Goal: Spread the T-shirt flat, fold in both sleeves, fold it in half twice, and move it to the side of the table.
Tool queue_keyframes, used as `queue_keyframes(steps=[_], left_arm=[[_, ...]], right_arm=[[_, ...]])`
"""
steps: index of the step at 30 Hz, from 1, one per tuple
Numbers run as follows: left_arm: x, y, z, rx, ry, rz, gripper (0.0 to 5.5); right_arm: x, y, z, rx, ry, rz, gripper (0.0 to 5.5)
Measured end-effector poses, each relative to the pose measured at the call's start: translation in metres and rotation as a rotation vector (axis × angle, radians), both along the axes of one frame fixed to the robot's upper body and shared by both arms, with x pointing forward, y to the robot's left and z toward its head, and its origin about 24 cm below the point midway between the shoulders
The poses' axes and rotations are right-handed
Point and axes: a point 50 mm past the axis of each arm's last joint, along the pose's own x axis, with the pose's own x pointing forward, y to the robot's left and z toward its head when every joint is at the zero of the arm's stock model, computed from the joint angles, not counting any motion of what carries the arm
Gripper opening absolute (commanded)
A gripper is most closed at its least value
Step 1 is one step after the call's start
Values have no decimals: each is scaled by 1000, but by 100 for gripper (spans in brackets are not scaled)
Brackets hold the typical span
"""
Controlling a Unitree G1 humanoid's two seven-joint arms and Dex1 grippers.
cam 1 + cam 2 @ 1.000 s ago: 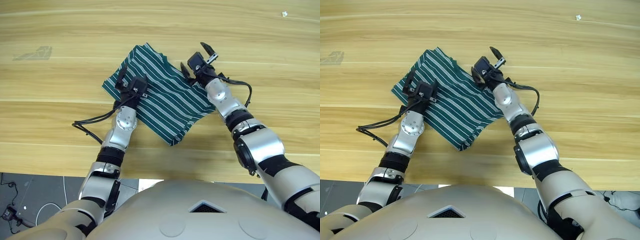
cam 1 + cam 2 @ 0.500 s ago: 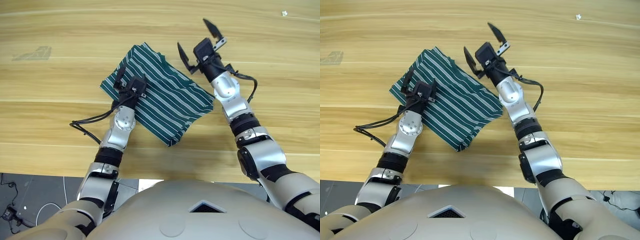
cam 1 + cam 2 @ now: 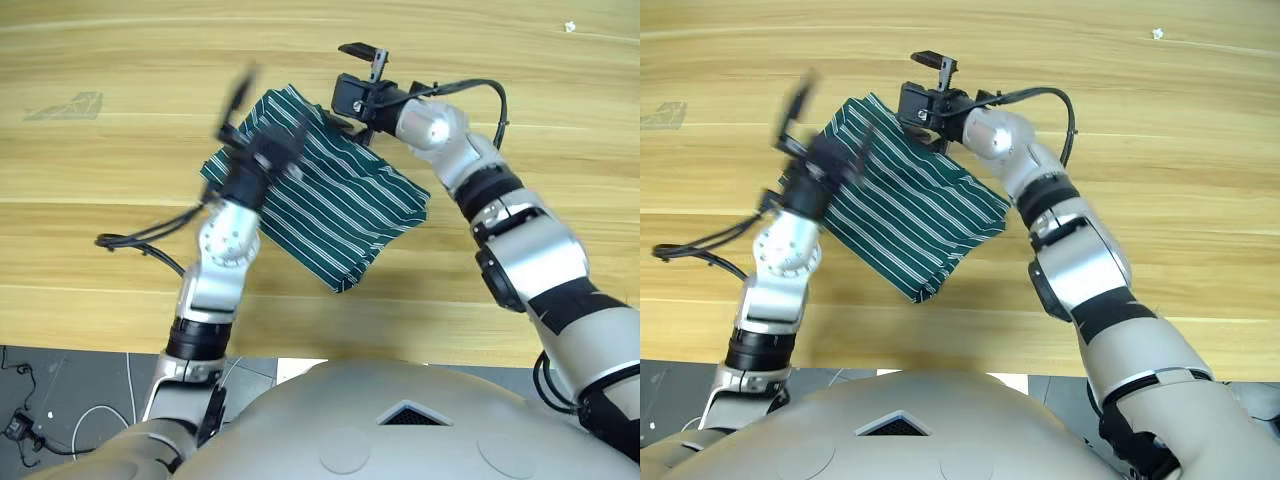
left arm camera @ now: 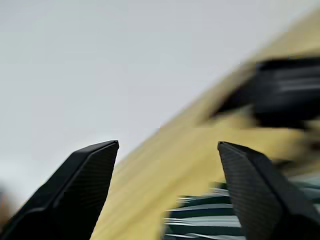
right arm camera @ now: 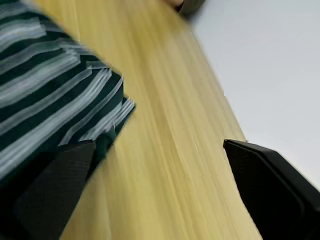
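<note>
With left gripper and right gripper both spread open above the folded T-shirt, a grab catching only the top layer could pull the folds apart.

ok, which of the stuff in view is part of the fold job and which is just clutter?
Job: green striped T-shirt, left gripper, right gripper, wooden table.
Lying about: small white scrap, grey mark on the tabletop, floor cables.

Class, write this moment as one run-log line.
T-shirt: folded, on table | left gripper: open, empty | right gripper: open, empty
</note>
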Motion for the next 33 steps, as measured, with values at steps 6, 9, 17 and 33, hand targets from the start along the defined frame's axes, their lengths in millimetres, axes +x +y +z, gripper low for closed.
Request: queue_keyframes(steps=[6,9,17,33], left_arm=[[-36,-8,-40,245,175,-283,368],[-41,-11,-51,316,192,-345,368],[-35,-17,-56,344,161,-368,368],[-77,14,-34,523,226,-464,368]], right_arm=[[4,24,11,-100,-34,26,476],[-1,32,2,-152,-17,46,476],[-12,48,-7,-182,-6,98,476],[1,-81,-36,-252,41,-175,476]])
